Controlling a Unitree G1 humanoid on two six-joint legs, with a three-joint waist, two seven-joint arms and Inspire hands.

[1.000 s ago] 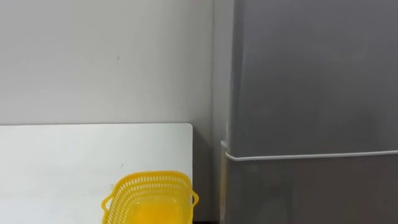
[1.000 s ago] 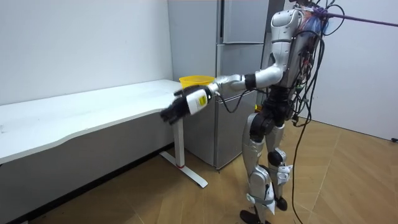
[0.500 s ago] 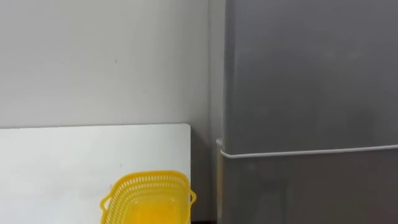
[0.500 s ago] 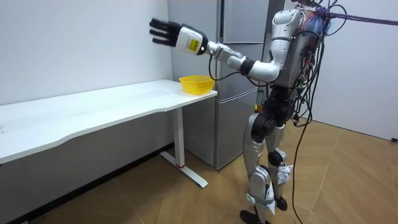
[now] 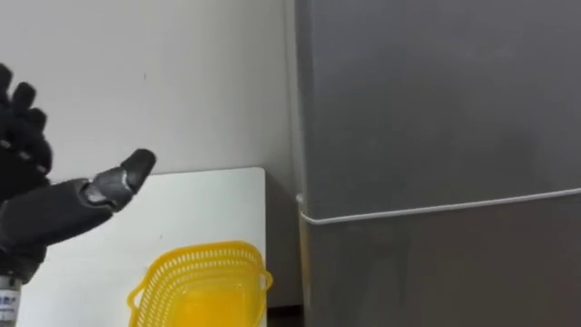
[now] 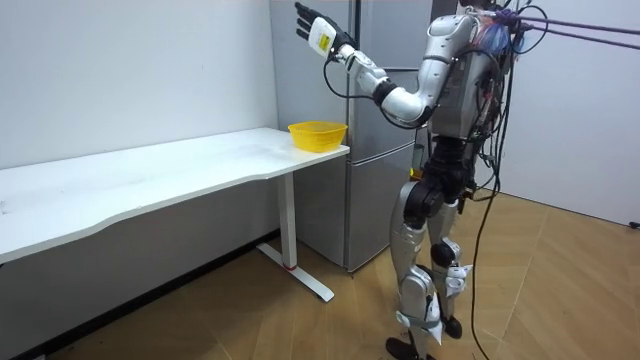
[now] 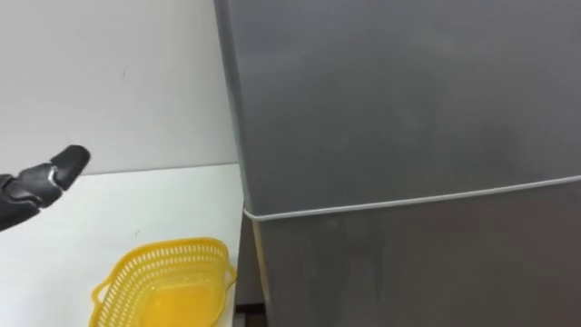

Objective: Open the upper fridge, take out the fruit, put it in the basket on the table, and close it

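Observation:
A tall grey fridge (image 5: 436, 100) fills the right half of the eye views, both doors shut. A pale seam (image 5: 436, 209) divides the upper door from the lower one. My left hand (image 5: 41, 213) is raised at the far left, dark, open, fingers spread and thumb pointing toward the fridge; it holds nothing and is well apart from the door. In the room view I stand facing the fridge (image 6: 385, 30) with the left hand (image 6: 318, 28) lifted to the height of the upper door.
A yellow mesh basket (image 5: 195, 286) sits on the white table (image 5: 82, 263) left of the fridge, near the table's right end. A white wall runs behind the table. Wooden floor (image 6: 300, 320) lies open around me.
My left arm swung up from beside the table to the height of the upper fridge door, and the hand entered the eye views. The eye views shifted a little.

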